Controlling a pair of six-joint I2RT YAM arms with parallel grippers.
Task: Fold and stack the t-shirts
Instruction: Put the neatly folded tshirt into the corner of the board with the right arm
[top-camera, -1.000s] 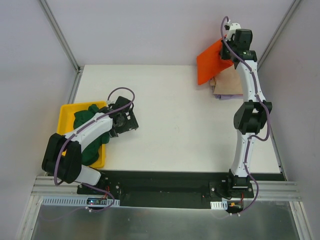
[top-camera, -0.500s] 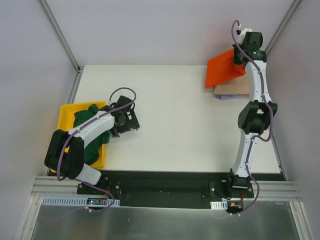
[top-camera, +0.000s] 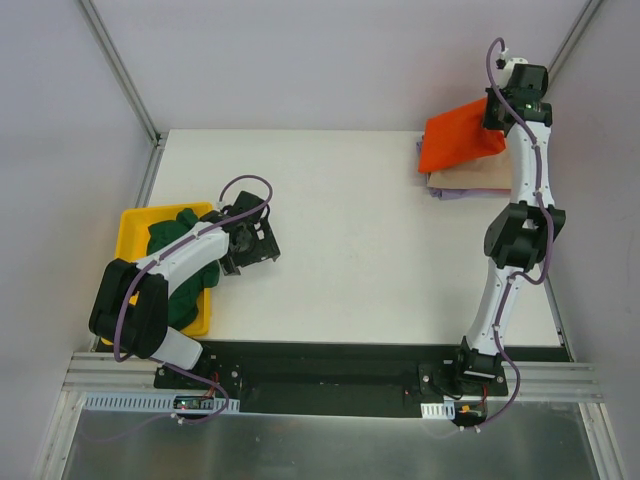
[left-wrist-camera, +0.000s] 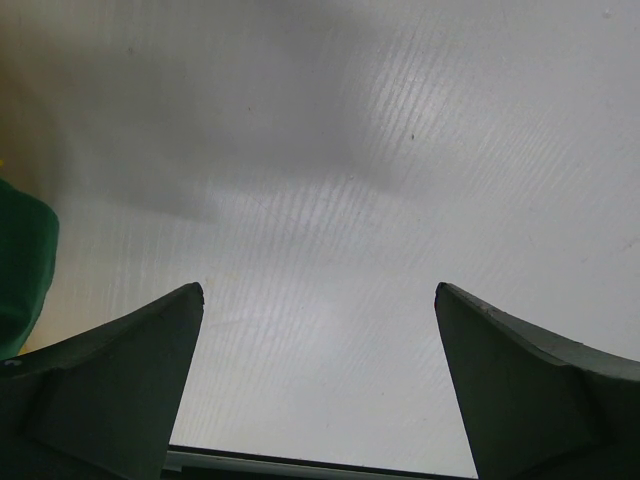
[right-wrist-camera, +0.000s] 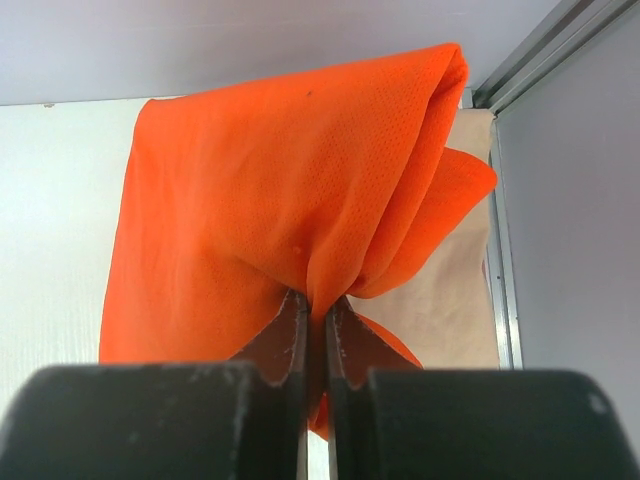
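My right gripper (top-camera: 497, 118) is shut on the bright orange-red t-shirt (top-camera: 458, 142) and holds it above the stack at the table's far right corner. In the right wrist view the orange-red t-shirt (right-wrist-camera: 290, 190) hangs bunched from the gripper (right-wrist-camera: 317, 305). Under it lies the folded tan t-shirt (top-camera: 472, 178), also in the right wrist view (right-wrist-camera: 450, 300), on a pale purple t-shirt (top-camera: 438, 192). The dark green t-shirt (top-camera: 180, 262) lies crumpled in the yellow tray (top-camera: 132, 228). My left gripper (top-camera: 262, 243) is open and empty over bare table beside the tray; its wrist view (left-wrist-camera: 318, 295) shows a green edge (left-wrist-camera: 22, 262).
White table (top-camera: 350, 240) with walls on three sides. A metal frame post (right-wrist-camera: 520, 60) runs close behind the right gripper at the far right corner. The yellow tray sits at the table's left edge.
My right gripper has carried the orange-red t-shirt to the right, over the tan and purple stack. The left arm has barely moved.
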